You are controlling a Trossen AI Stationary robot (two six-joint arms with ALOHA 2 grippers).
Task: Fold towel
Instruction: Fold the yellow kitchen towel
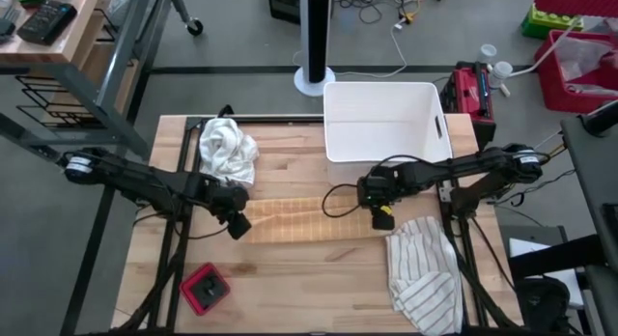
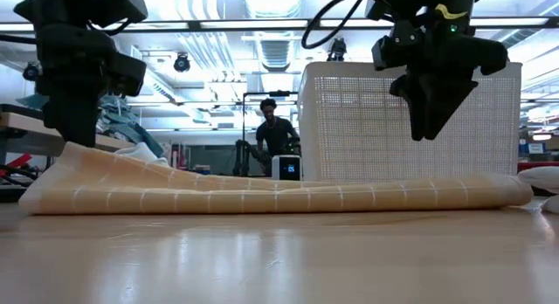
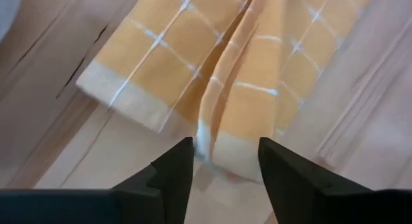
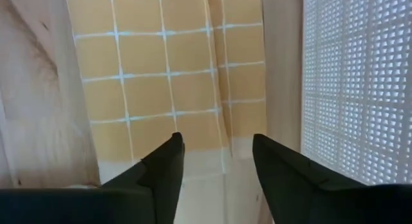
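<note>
Orange towel (image 1: 301,220), checked with pale lines, lies folded into a long narrow band across the middle of the wooden worktop (image 1: 290,278), just in front of the white perforated basket (image 1: 383,122). Left claw (image 1: 238,223) sits at the towel's left end, fingers (image 3: 170,176) apart, a raised fold of cloth showing between them but not pinched. Right claw (image 1: 380,216) hovers over the towel's right end, fingers (image 4: 161,169) likewise apart and clear of the cloth; the low view shows it hanging above the band (image 2: 279,195). A crumpled white cloth (image 1: 228,151) lies behind the towel's left end, beside the basket. A striped cloth (image 1: 425,268) lies in front of the towel's right end. A small red block (image 1: 205,288) rests on the worktop in front of the towel's left end. A person (image 2: 272,134) stands in the room behind the worktop.
</note>
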